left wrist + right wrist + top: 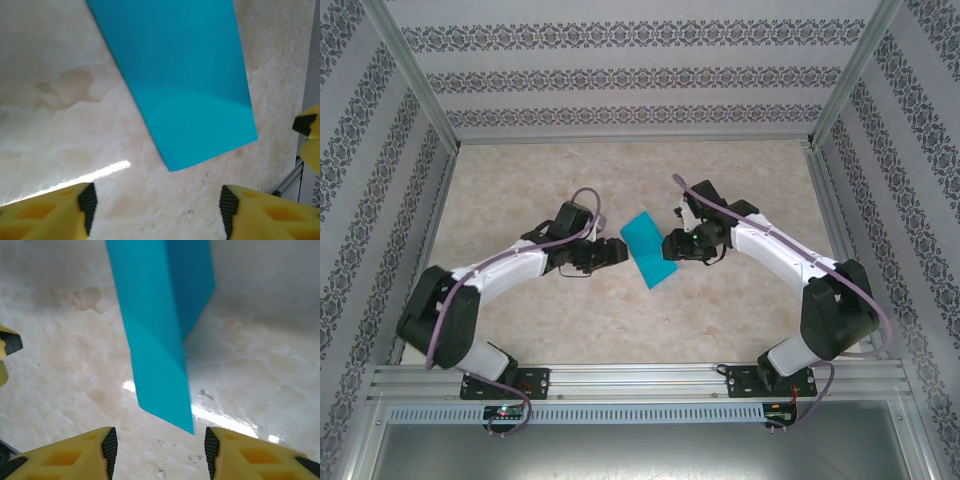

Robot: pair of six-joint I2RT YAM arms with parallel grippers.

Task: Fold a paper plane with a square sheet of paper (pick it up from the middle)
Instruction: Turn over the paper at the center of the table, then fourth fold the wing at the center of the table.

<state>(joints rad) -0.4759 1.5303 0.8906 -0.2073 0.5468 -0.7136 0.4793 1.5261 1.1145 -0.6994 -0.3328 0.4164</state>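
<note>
The folded sheet of paper (648,250) lies on the table (570,320) between the left gripper (618,251) and right gripper (669,244), long axis far-left to near-right, both grippers half-open and empty, the right perhaps marginally nearer.

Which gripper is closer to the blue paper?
Right, narrowly. The right gripper is at the folded paper on its right edge; the left gripper sits just off its left edge.
</note>
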